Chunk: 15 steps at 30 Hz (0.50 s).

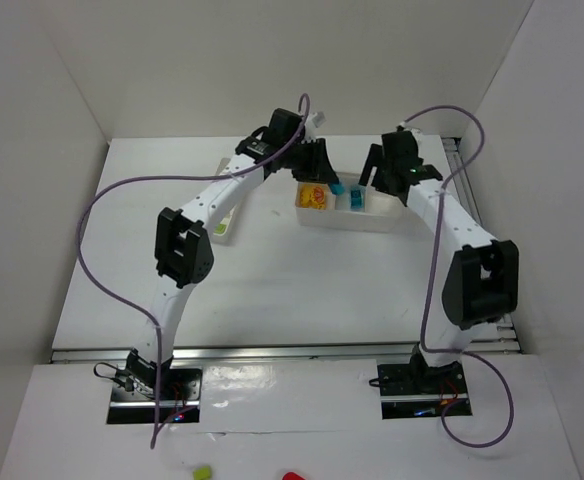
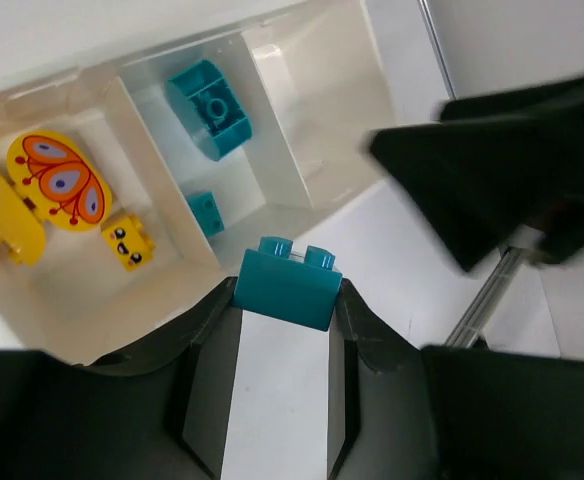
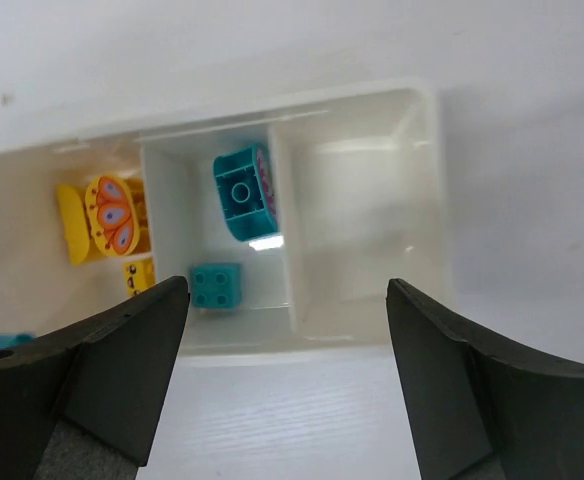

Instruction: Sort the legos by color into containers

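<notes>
White tabletop [image 1: 292,280] w/ plain white walls [image 1: 202,60] on 3 sides, metal rail [image 1: 292,352] at near edge

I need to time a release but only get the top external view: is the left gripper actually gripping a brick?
Observer: Yes. The left wrist view shows the left gripper shut on a two-stud cyan brick.
Operator: Which compartment has cyan in it?
Observer: The middle one of the white tray. It holds a large cyan brick and a small cyan brick.
Operator: Is the right gripper carrying anything?
Observer: No. In its wrist view the right gripper is open, with nothing between its fingers.
</notes>
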Each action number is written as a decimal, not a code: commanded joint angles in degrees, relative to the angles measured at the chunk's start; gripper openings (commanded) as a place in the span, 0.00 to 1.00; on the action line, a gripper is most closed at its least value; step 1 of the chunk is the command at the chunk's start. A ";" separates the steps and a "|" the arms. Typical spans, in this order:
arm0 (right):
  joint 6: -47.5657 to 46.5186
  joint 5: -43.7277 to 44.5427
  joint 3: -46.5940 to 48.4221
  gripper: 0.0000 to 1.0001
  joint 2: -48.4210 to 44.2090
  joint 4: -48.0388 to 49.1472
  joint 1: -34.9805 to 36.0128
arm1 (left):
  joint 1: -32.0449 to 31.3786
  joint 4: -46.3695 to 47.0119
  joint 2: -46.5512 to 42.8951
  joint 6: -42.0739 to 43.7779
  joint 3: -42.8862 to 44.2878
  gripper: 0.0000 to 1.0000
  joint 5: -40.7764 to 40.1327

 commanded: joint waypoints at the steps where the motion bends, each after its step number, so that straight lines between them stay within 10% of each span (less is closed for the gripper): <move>1: 4.58 7.35 -4.07 0.87 -9.20 2.36 -3.61 | 0.05 1.90 4.65 -3.39 5.61 0.00 -0.06; 10: 4.68 8.94 -12.09 0.87 -20.48 3.24 -9.76 | -1.70 10.69 15.99 -12.18 13.71 0.24 1.17; 15: 3.97 8.32 -11.46 0.88 -21.88 2.08 -10.29 | -1.71 12.27 16.53 -12.89 13.10 0.78 2.41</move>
